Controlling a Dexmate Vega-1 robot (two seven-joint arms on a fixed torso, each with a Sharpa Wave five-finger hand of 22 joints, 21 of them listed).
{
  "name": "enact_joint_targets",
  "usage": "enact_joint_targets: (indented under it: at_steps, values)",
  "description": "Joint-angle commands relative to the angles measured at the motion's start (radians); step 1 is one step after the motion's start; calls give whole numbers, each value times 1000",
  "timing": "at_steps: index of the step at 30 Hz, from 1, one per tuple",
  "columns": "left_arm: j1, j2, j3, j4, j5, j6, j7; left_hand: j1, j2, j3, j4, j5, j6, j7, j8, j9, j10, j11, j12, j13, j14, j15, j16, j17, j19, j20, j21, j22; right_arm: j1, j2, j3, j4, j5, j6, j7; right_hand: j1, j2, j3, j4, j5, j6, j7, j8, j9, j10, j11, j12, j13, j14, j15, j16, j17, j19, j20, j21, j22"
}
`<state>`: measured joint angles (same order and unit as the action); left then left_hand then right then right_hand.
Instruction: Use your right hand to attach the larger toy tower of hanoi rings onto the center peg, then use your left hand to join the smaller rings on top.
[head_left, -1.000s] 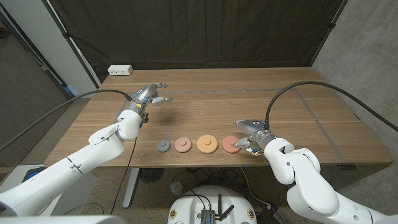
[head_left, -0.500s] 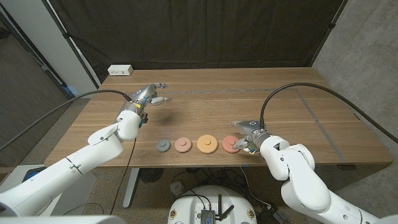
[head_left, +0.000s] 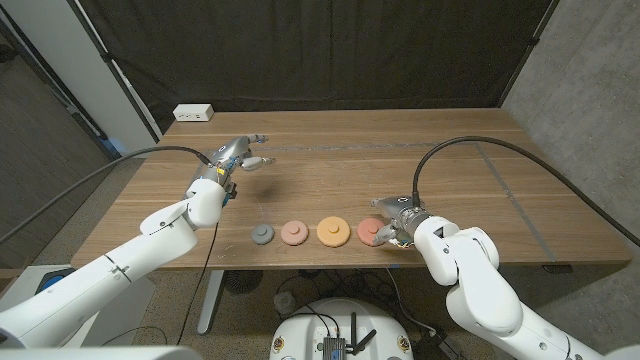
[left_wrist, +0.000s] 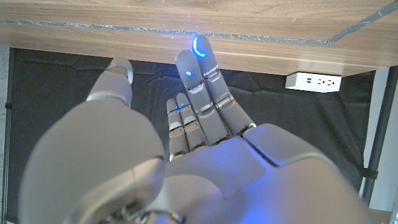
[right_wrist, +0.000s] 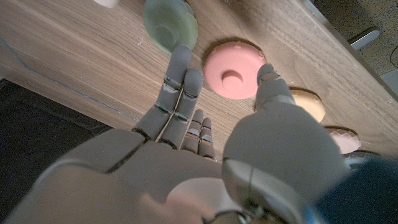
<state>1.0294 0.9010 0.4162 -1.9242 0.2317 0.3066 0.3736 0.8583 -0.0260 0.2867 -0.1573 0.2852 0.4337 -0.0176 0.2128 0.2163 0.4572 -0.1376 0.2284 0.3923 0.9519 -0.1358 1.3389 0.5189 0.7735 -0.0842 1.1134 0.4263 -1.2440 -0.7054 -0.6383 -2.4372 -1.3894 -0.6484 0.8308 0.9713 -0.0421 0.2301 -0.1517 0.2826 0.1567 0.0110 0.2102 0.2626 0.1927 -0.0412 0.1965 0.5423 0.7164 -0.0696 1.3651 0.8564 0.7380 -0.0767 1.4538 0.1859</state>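
the red ring (head_left: 371, 232) lay low in the frame's middle on the table (head_left: 480, 190), beside the released right robot hand (head_left: 395, 228). likely light, rigid, smooth; best pinched at its rim. left robot hand (head_left: 245, 156) hovered released, upper left.

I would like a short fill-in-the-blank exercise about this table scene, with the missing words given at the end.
1. In the head view, the ring nearest the right hand is the ____ ring.
2. The smallest piece in the row is the ____ one.
3. The white power strip lies at the table's far ____ corner.
4. The left hand holds ____.

Missing words: red; grey; left; nothing
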Motion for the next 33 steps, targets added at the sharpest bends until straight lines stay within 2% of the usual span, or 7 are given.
enact_joint_targets:
  at_steps: [1, 15, 33]
  values:
    - [12, 7, -8, -3, -5, -3, 3, -3, 10, -2, 0, 8, 11, 2, 0, 3, 8, 0, -1, 2, -4, -83, 7, 1, -6, -104, 9, 0, -4, 56, 21, 41, -29, 46, 40, 6, -1, -6, 2, -2, -7, -1, -3, 5, 0, 3, 2, 4, -3, -146, 6, 2, -1, -131, 4, 3]
    - [19, 9, -13, -1, -9, -10, 6, -5, 10, -4, 0, 9, 12, 1, -1, 3, 9, -4, -3, 5, -6, -83, 12, -2, -9, -103, 16, -6, 2, 89, 20, 76, -49, 57, 61, 4, 4, -6, 3, -4, -10, -3, 0, 5, 17, 0, 10, 4, -2, -147, 10, -1, 1, -132, 7, 3]
    - [13, 8, -6, 2, -6, -14, 0, -6, 13, -5, -1, 10, 11, 1, -2, 3, 9, 2, -6, 9, -9, -83, 19, -6, -12, -104, 27, -17, 7, 105, 18, 106, -46, 51, 63, 7, 13, -3, 2, -4, -20, 3, -1, 3, 22, 0, 11, 4, 1, -147, 16, -3, 3, -132, 11, 3]
